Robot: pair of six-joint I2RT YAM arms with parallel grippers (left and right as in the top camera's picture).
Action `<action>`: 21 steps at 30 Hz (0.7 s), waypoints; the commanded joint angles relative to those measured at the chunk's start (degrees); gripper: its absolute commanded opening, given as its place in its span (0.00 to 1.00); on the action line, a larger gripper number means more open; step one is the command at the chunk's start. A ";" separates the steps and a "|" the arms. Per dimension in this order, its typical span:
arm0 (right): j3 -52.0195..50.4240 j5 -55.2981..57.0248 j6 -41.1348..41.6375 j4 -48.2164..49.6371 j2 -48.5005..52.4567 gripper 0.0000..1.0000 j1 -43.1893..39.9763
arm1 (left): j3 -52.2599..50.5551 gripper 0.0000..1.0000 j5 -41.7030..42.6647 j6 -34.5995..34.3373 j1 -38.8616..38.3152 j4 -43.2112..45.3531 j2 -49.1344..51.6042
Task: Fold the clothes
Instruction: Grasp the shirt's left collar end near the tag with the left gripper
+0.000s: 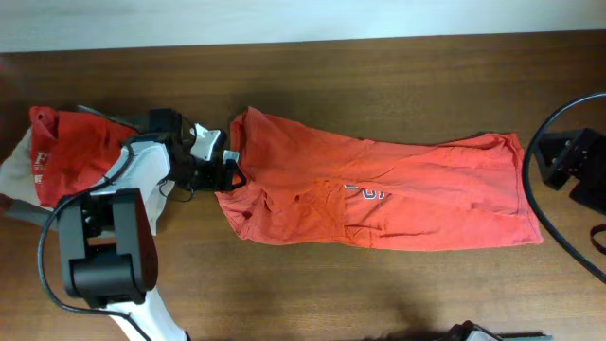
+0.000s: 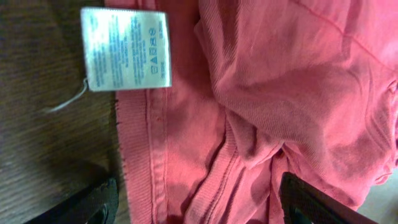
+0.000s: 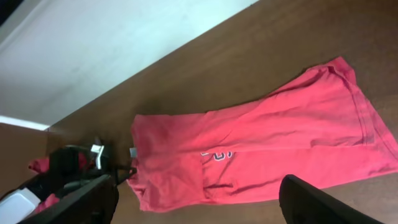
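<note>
a: where is the shirt [image 1: 379,194] now?
b: i see it on the table [image 1: 379,76], lying flat, folded along its length into a long band. it goes from near the middle to the right side. a bit of the navy-and-white print [image 1: 365,191] shows at a fold near its middle.
a: and your left gripper [image 1: 227,169]?
b: it is at the left end of the shirt. in the left wrist view its fingers [image 2: 93,202] stand wide apart, and the wrinkled cloth lies under the gap. nothing is pinched, so i call it released. whether the tips touch the cloth, i cannot tell.
a: what is the white thing there?
b: a care label [image 2: 126,48] at the edge of the cloth, lying partly over the wood.
a: and the right gripper [image 3: 196,190]?
b: also spread wide, with nothing in it. it is raised and apart from the shirt, and its camera looks down on the whole of it. in the overhead view it is past the shirt's right end.
a: anything else on the table?
b: a pile [image 1: 57,142] of red and pale cloth at the far left, beside the left arm.
</note>
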 commanded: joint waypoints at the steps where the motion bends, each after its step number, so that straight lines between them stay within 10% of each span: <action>1: -0.09 -0.59 -0.81 -0.33 -0.24 0.88 0.11 | -0.59 0.83 1.77 1.11 0.17 0.68 5.42; 16: -0.09 -0.59 -0.79 -0.33 -0.24 0.88 0.11 | -0.59 0.82 13.33 1.07 -1.92 2.75 8.33; 21: -0.09 -0.57 -0.79 -0.33 -0.24 0.87 0.11 | -0.59 0.68 15.17 -0.02 -2.64 2.99 8.33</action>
